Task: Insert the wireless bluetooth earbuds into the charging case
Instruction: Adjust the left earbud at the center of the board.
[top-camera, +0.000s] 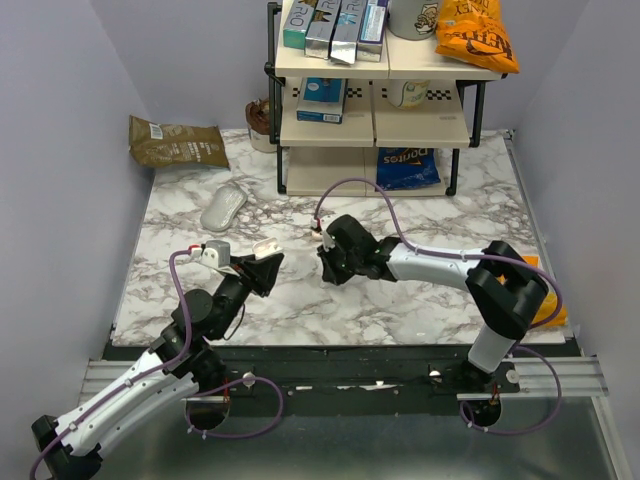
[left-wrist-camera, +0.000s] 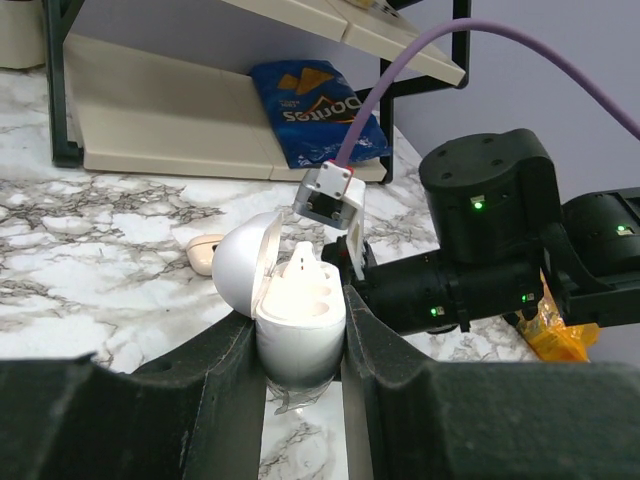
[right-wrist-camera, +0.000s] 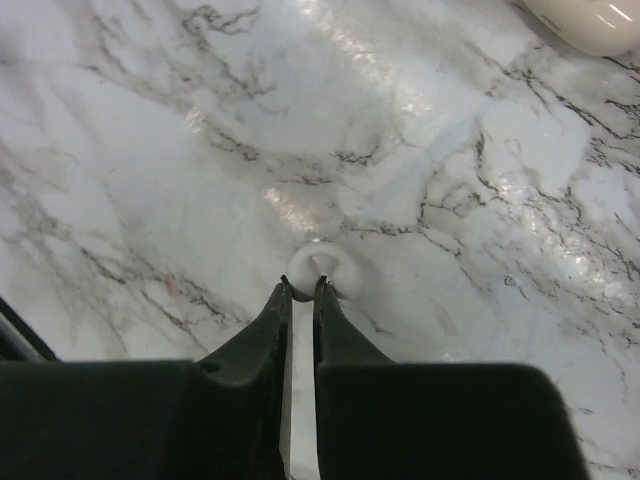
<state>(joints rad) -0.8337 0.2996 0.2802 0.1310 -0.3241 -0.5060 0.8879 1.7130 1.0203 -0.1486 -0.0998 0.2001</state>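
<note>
At the desk's (top-camera: 430, 200) middle, the right end effector (right-wrist-camera: 302, 288) is pinching an earbud (right-wrist-camera: 306, 264). Just leftward, the left end effector (left-wrist-camera: 297, 350) is clamping the open case (left-wrist-camera: 300, 305).

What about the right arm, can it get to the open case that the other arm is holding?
Probably yes. The left gripper holds the charging case with its lid swung open, and the right gripper, pinching a small white piece on the table, sits close beside it with nothing between.
</note>
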